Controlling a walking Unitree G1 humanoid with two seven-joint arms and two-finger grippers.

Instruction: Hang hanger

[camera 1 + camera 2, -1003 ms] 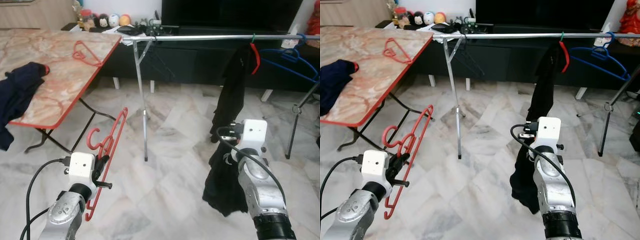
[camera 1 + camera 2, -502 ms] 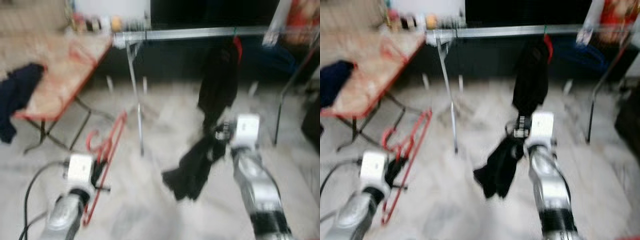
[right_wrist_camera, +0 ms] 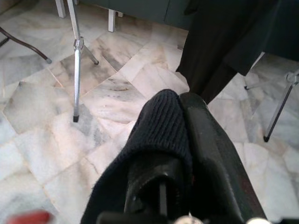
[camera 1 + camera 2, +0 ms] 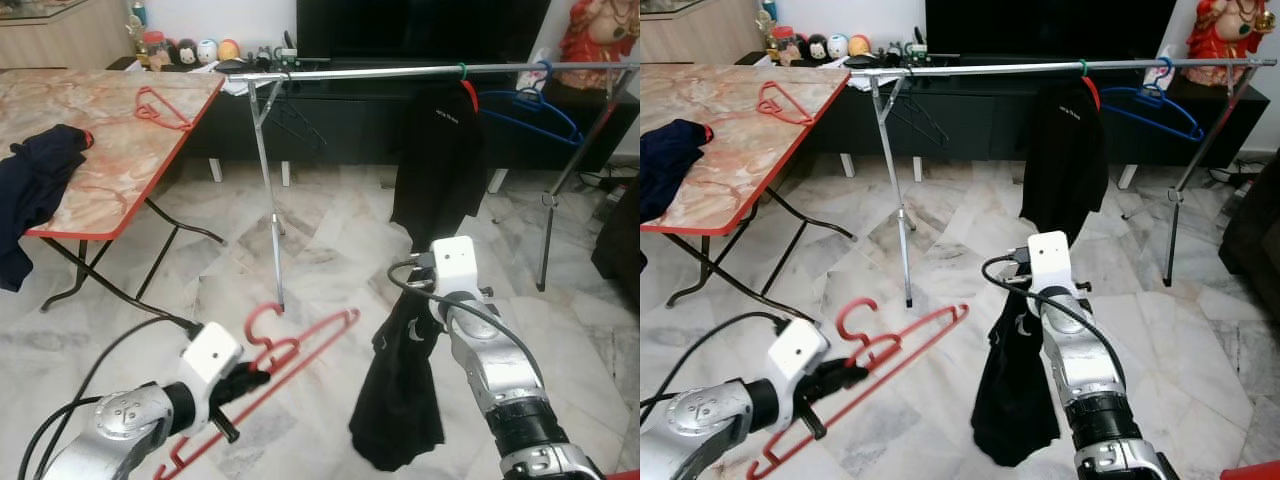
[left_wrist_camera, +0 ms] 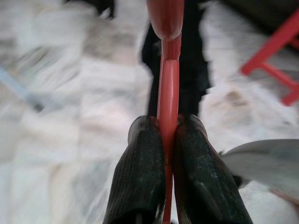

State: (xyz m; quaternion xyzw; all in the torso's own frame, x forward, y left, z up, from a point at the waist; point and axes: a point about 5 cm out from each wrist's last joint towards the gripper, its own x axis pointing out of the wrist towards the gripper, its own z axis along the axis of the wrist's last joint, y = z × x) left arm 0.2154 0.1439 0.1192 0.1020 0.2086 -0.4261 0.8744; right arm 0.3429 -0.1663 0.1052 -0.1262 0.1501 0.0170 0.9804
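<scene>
L gripper (image 5: pixel 167 140): lower left of your head view, fingers (image 5: pixel 140 172) pinched tight on the red hanger (image 4: pixel 290 360), no gap either side of the bar.
Red hanger: you've got it tilted, hook (image 4: pixel 262 322) up near frame centre, long bar running up-right, low over the marble floor (image 4: pixel 330 250).
R gripper (image 3: pixel 180 140): lower right-centre, clamped on a dark knit garment (image 4: pixel 1015 400); cloth bunches over the fingers & hangs down towards the floor.
Rail (image 4: pixel 400 71): silver, across the top of frame, well apart from your red hanger.
On rail: black shirt (image 4: pixel 437 160) on a red hanger w/ green hook, blue hanger (image 4: pixel 530 105) to its right.
Table (image 4: pixel 110 170): upper left, marble-look top, red edge; another red hanger (image 4: pixel 160 108) lies on it, dark cloth (image 4: pixel 35 185) draped over its left side.
</scene>
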